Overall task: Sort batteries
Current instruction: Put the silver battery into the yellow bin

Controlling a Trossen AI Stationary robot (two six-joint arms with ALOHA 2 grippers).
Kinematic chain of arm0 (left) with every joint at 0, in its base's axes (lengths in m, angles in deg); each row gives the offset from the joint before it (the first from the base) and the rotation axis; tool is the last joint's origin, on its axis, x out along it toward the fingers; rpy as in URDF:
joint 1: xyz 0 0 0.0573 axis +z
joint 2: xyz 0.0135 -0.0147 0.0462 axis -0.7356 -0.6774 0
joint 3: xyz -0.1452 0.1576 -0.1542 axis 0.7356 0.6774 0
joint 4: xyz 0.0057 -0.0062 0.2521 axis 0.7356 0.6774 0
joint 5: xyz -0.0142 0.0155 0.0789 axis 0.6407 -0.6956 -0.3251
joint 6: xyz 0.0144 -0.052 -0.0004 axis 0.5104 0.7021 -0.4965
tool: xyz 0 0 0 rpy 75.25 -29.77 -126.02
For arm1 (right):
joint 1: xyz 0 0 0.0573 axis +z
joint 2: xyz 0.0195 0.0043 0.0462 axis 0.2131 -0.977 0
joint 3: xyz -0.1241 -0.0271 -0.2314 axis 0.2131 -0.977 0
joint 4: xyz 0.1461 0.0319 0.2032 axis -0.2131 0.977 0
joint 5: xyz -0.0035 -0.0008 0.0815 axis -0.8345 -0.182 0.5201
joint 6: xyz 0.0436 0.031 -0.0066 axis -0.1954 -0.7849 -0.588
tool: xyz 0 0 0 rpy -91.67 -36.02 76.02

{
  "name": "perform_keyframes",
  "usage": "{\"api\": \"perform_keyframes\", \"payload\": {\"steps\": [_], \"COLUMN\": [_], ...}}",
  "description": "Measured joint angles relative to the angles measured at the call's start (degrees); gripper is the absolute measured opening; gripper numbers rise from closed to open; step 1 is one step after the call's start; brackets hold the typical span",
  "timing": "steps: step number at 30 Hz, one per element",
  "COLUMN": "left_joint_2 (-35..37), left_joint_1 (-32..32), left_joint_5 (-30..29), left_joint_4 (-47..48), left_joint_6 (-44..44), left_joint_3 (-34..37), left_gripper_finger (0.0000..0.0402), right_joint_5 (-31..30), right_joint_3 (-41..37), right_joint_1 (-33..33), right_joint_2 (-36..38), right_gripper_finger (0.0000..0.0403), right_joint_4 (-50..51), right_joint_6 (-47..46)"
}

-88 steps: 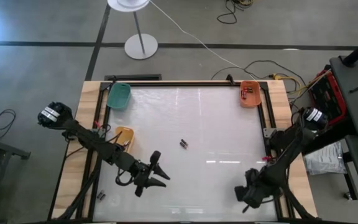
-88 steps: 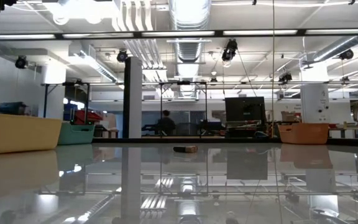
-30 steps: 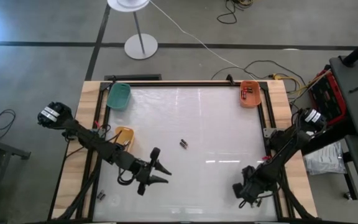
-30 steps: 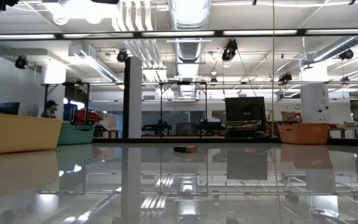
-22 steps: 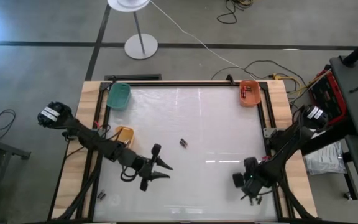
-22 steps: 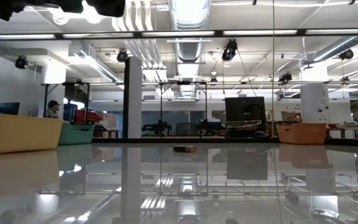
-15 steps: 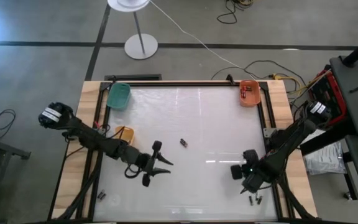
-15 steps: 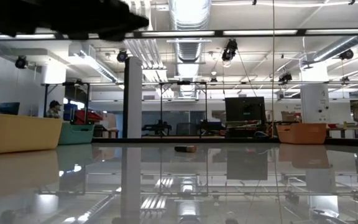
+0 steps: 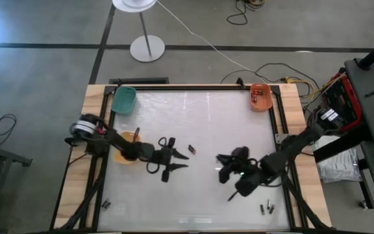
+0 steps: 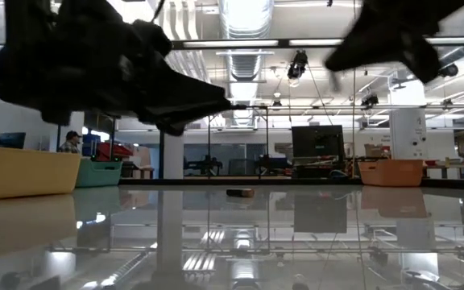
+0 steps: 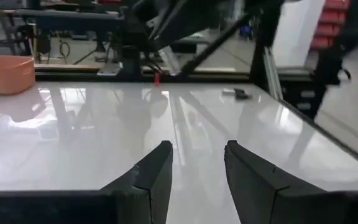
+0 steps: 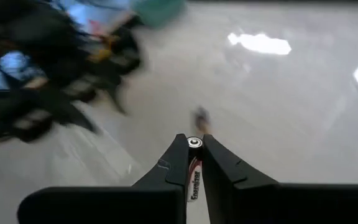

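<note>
One small battery (image 9: 191, 149) lies on the white table near its middle; it also shows in the low view (image 10: 240, 192) and, blurred, in the right wrist view (image 12: 201, 116). My left gripper (image 9: 184, 160) stands open just to the near left of it, its fingers (image 11: 154, 168) level and with nothing between them. My right gripper (image 9: 221, 160) hangs above the table to the right of that battery, shut on another battery (image 12: 193, 171) with a red, black and silver label. My right gripper pinches the labelled battery between its two fingers. The battery lies along the fingers, with its silver end cap (image 12: 194, 142) showing at the fingertips. The fingers slant down toward the table's left. The battery is lifted clear of the table.
A green bin (image 9: 124, 100) sits at the far left corner and an orange bin (image 9: 260, 97) with batteries at the far right. A yellow bin (image 9: 127, 140) lies partly under my left arm. Loose batteries lie on the white table top by the near edge at right (image 9: 265, 208) and left (image 9: 106, 204).
My left gripper has gone toward the far right and down, up to the battery in the table's middle, rolling level and staying open. My right gripper has risen from the near right corner and swung toward the table's middle, turning about; it has closed.
</note>
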Motion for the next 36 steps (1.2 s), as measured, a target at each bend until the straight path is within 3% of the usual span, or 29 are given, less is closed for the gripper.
{"api": "perform_keyframes", "payload": {"steps": [4,7,11,17,29,32,36], "left_joint_2": [-4.64,-5.66,-5.94,-5.92,-5.83,-5.83,-5.83], "left_joint_1": [1.53,2.35,3.05,4.08,4.23,4.23,4.25], "left_joint_5": [3.39,8.72,11.23,11.15,11.1,11.1,11.45], "left_joint_4": [-4.49,-8.18,-12.89,-11.97,-12.96,-12.92,-12.78], "left_joint_6": [2.21,5.39,11.34,16.31,12.67,11.82,11.56], "left_joint_3": [-2.09,-2.85,-3.68,-5.96,-6.95,-7.27,-7.83], "left_gripper_finger": [0.0127,0.0127,0.0127,0.0127,0.0125,0.0109,0.0057], "right_joint_5": [-0.52,0.4,0.62,0.68,1.17,1.2,1.23], "right_joint_3": [0.79,2.74,5.89,10.53,14.45,14.13,14.08], "right_joint_1": [-2.71,-4.07,-5.04,-5.86,-6.73,-6.85,-6.94], "right_joint_2": [-3.58,-5.61,-8.15,-12.0,-14.54,-14.3,-14.3], "right_gripper_finger": [0.0018,0.0018,0.0018,0.0018,0.0018,0.0018,0.0018], "right_joint_4": [-22.34,-27.88,-27.69,-27.65,-24.27,-24.18,-24.41], "right_joint_6": [23.75,32.69,35.65,39.23,37.51,36.95,36.88]}}
